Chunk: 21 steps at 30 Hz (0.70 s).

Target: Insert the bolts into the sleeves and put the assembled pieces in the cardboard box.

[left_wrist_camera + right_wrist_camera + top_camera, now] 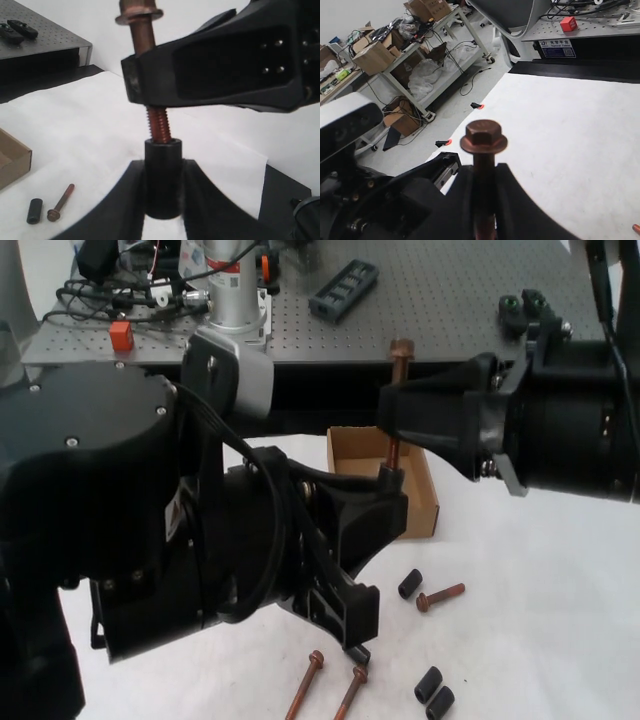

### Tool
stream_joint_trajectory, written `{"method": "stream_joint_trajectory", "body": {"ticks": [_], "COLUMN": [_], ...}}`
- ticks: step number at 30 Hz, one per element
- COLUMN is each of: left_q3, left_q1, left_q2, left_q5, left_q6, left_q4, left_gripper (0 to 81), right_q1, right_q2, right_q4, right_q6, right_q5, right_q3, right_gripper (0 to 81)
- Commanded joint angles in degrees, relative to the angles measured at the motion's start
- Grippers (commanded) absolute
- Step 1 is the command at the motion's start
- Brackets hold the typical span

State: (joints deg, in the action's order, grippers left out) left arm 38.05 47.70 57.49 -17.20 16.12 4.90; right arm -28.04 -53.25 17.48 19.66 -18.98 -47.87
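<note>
My left gripper (163,200) is shut on a black sleeve (163,175), held upright above the white sheet. My right gripper (484,200) is shut on a copper bolt (483,145), head up. The bolt's threaded end (159,125) enters the top of the sleeve. In the high view the bolt (400,360) stands upright between the right gripper (398,415) and the left gripper (390,480), in front of the open cardboard box (420,480). Loose bolts (440,597) (305,685) (351,690) and black sleeves (409,585) (428,683) lie on the sheet.
A grey perforated bench (440,310) with a dark tray (343,288), cables and an orange block (121,335) lies behind the box. The white sheet (540,600) is bare to the right of the loose parts. Shelving with boxes (380,55) stands on the floor beyond the table.
</note>
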Motion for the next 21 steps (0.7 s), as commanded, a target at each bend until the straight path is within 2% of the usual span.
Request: {"method": "stream_joint_trajectory", "body": {"ticks": [1,2,4,7,8,9,14,18,21], "left_q3": [0.4,0.4,0.4,0.4,0.4,0.4,0.4,1.4,5.4], "left_q1": [0.1,0.1,0.1,0.1,0.1,0.1,0.1,-0.4,-2.7], "left_q2": [-0.6,-0.6,-0.6,-0.6,-0.6,-0.6,-0.6,1.3,7.9], "left_q5": [2.6,3.1,3.3,3.3,3.3,3.3,5.3,11.1,11.4], "left_q6": [0.6,0.6,0.6,0.6,0.6,0.6,0.1,0.7,2.0], "left_q4": [1.6,1.6,1.6,1.6,1.6,1.6,1.6,1.6,1.3], "left_gripper": [0.6,0.6,0.6,0.6,0.6,0.6,0.6,0.6,0.6], "right_q1": [-0.1,-0.1,-0.1,-0.1,-0.1,-0.1,2.4,7.3,11.6], "right_q2": [0.0,0.0,0.0,0.0,0.0,0.0,2.8,7.9,11.1], "right_q4": [1.5,1.5,1.3,1.0,1.0,1.0,0.1,2.1,5.6], "right_q6": [-1.0,-1.0,-1.0,-1.0,-1.0,-0.8,-0.8,-4.7,-7.8], "right_q5": [-0.2,-0.3,-1.2,-1.6,-1.6,-1.5,1.6,6.6,9.0], "right_q3": [-0.2,-0.2,-0.2,-0.2,-0.2,-0.3,-0.5,-0.5,-0.5], "right_gripper": [0.1,2.0,11.3,36.3,43.1,45.7,41.1,41.1,41.1]}}
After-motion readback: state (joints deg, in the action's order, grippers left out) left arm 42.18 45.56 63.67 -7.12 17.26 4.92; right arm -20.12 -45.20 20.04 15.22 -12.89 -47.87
